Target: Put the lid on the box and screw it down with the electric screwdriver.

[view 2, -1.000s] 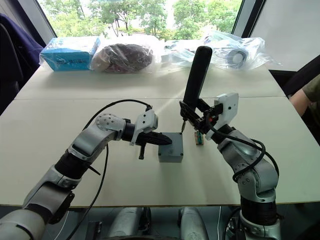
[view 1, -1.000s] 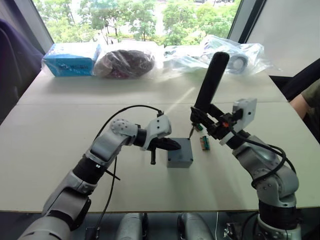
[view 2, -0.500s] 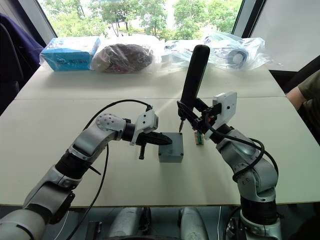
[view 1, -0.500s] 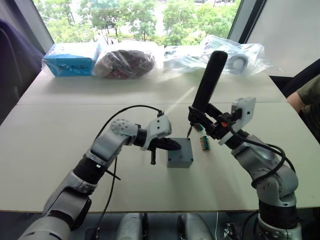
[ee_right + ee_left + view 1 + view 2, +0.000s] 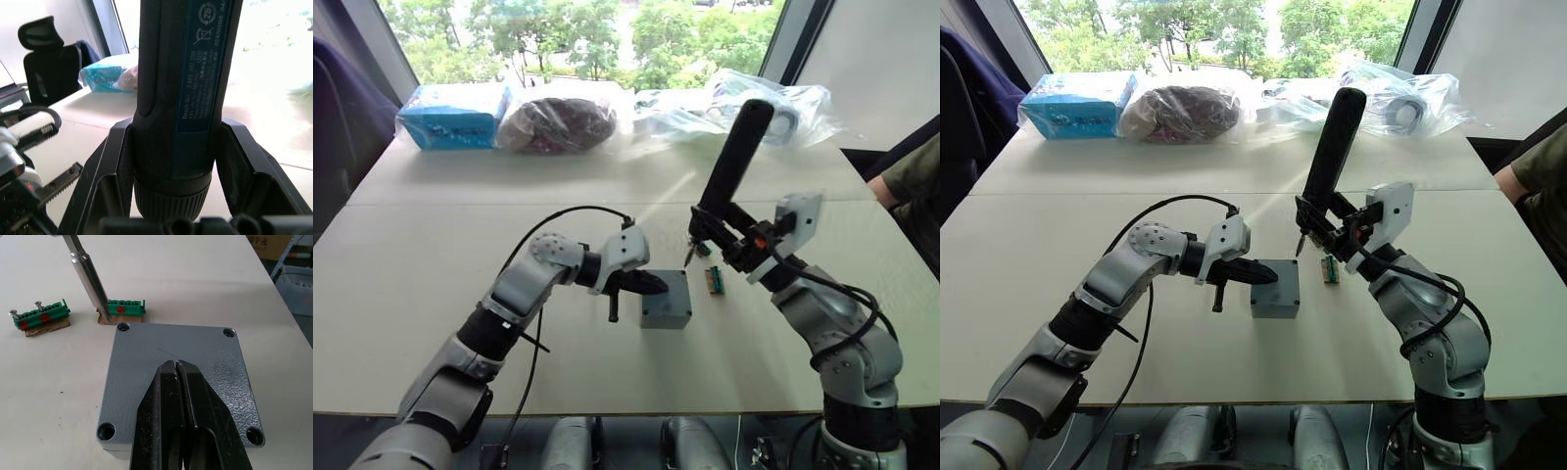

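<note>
— Where's the lid [image 5: 177, 363]?

— Seated on the box [image 5: 665, 311], mid-table. My left gripper [image 5: 176, 366] rests on top of it, fingers pressed together, tips near its centre.

— And the electric screwdriver [image 5: 728, 166]?

— My right gripper [image 5: 717, 238] pinches it low on the body, tilted, bit down. The bit's tip hangs just by the lid's far corner hole, beside a green terminal block [image 5: 125, 308]; I can't tell whether it touches.
</note>
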